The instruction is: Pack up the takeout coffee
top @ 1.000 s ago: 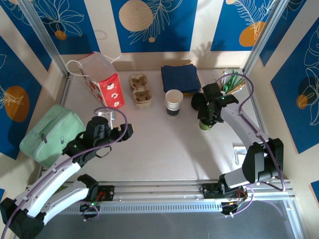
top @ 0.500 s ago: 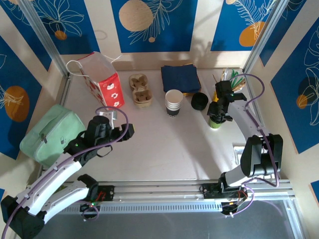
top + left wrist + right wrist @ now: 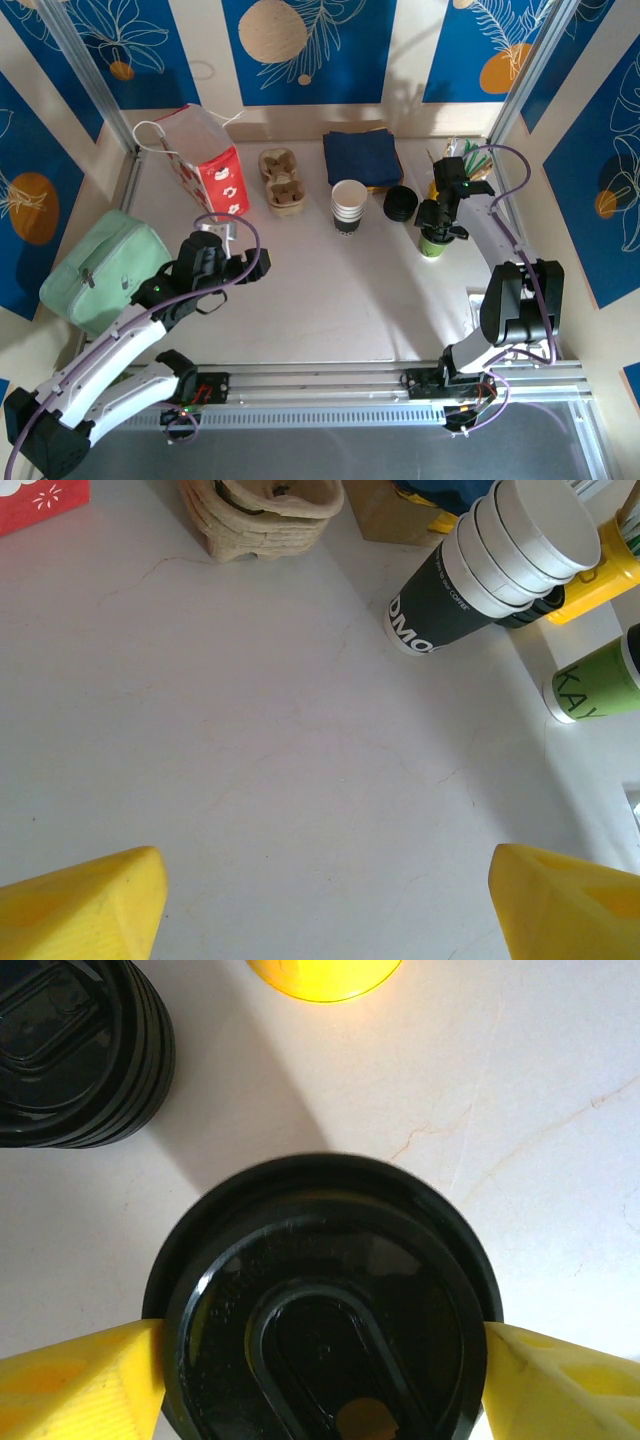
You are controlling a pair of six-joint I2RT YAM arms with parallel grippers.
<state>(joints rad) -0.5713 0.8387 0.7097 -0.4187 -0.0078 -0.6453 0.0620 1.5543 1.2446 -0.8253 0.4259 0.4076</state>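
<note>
1. The takeout coffee, a green paper cup (image 3: 432, 246) capped with a round black plastic lid (image 3: 320, 1290), stands upright on the white table (image 3: 330, 310) towards the right side, well back from the near edge.
2. The right gripper (image 3: 320, 1360) hangs straight above the coffee. One of its yellow fingers (image 3: 80, 1370) is on each side of the lid, with the tips at its rim. Whether they press the lid or only flank it cannot be told.
3. The left gripper (image 3: 325, 900) hovers over bare table at the near left. Its jaws stand wide apart with nothing between them.
4. Just to the far left of the coffee sits a stack of black round lids (image 3: 400, 203). Left of that stands an upright stack of dark paper cups with white rims (image 3: 348, 205).
5. A yellow cup of stirrers (image 3: 322, 972) stands just beyond the coffee, near the far right corner.
6. Along the far edge lie folded navy napkins (image 3: 360, 158) and brown pulp cup carriers (image 3: 282, 180). A red and white paper bag (image 3: 205, 165) with handles lies at the far left.
7. A mint green zipped soft bag (image 3: 100, 268) rests at the left edge, beside the left arm.
</note>
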